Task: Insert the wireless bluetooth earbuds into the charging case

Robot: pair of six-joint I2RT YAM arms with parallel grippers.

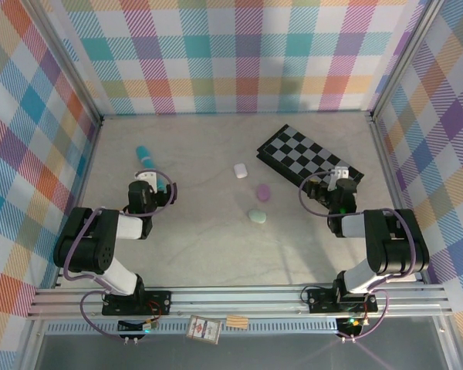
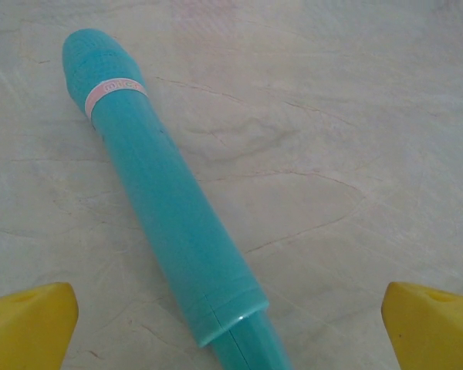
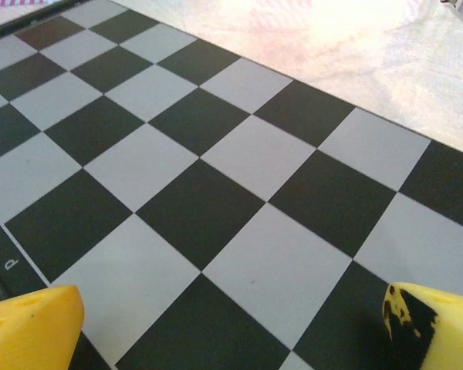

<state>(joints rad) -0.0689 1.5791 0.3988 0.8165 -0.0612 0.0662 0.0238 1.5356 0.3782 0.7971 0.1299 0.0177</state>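
A pale grey, marbled counter (image 1: 216,247) spreads ahead of and between the left pincer (image 1: 144,177) and the right pincer (image 1: 338,177). Pastel plaid walls (image 1: 239,54) rise beyond and outboard of both, joined by aluminium posts (image 1: 403,58). Behind the pincers runs a slotted aluminium rail (image 1: 239,297). The light is soft, the shadows faint.

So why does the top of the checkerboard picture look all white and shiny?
Right wrist view: bright glare washes out the table beyond the checkerboard, while the squares themselves look sharp. Left wrist view: the teal tube is crisp, and the far part of the table looks a little softer. Top external view: soft, even light, no glare.
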